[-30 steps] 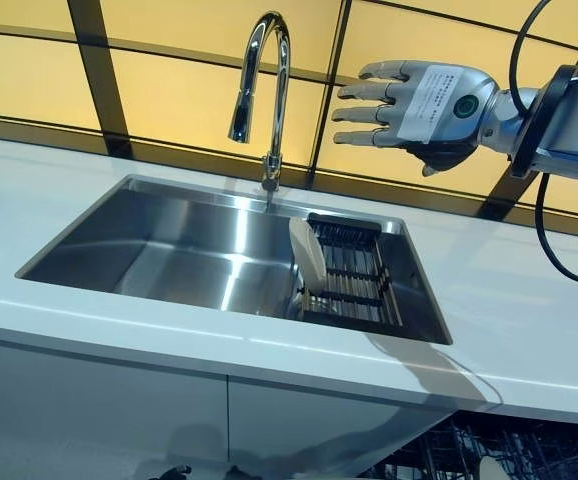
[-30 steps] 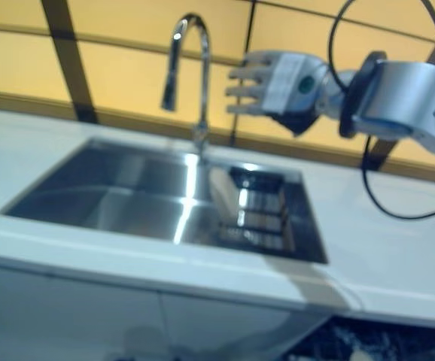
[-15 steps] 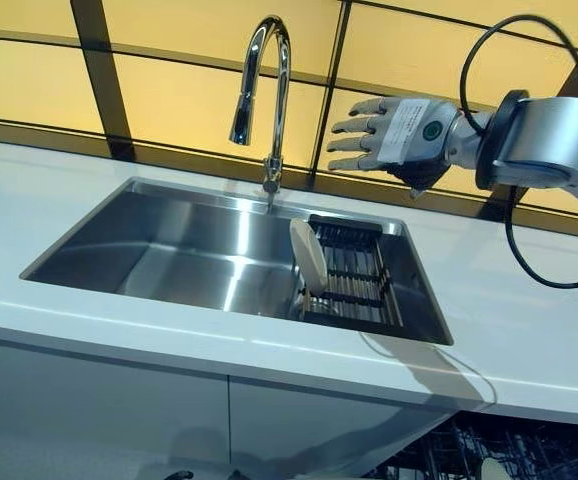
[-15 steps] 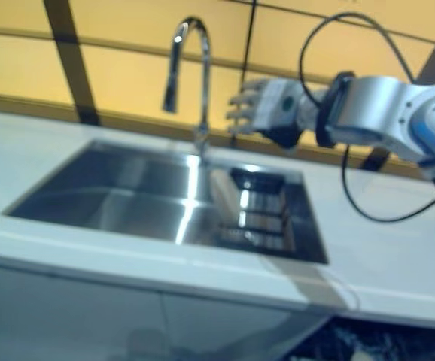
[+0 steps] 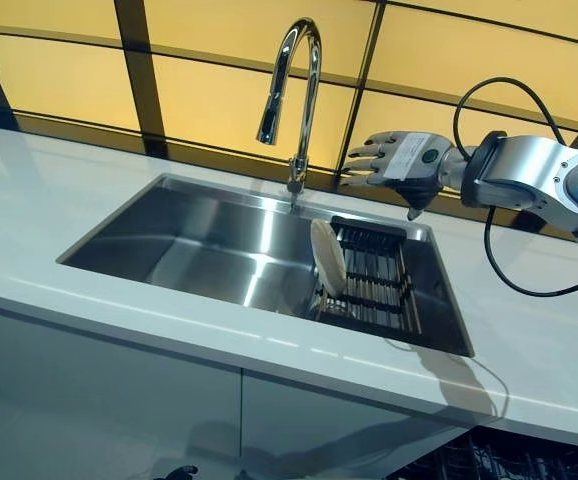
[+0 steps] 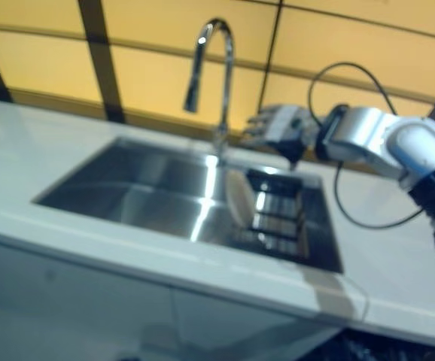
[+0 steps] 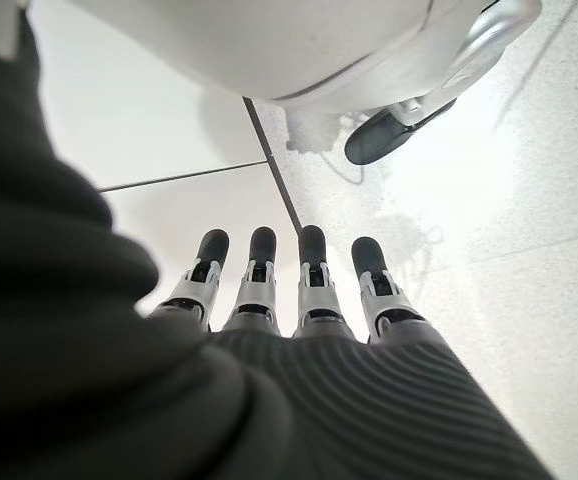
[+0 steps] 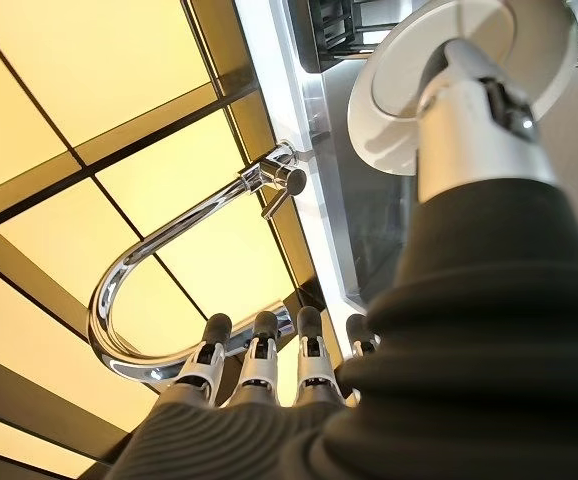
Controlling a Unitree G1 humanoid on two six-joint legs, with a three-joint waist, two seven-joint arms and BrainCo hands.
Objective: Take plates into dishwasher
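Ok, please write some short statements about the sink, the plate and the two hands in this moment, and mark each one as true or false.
1. The plate stands on edge in the rack inside the sink. True.
2. The right hand holds the plate. False: it hovers above the rack with straight fingers and holds nothing.
3. The faucet rises behind the sink, beside the right hand. True.
4. The left hand rests on the counter by the sink. False: it shows only in its wrist view, fingers straight, over the floor.
5. The rack fills the sink's left half. False: it sits at the right end.
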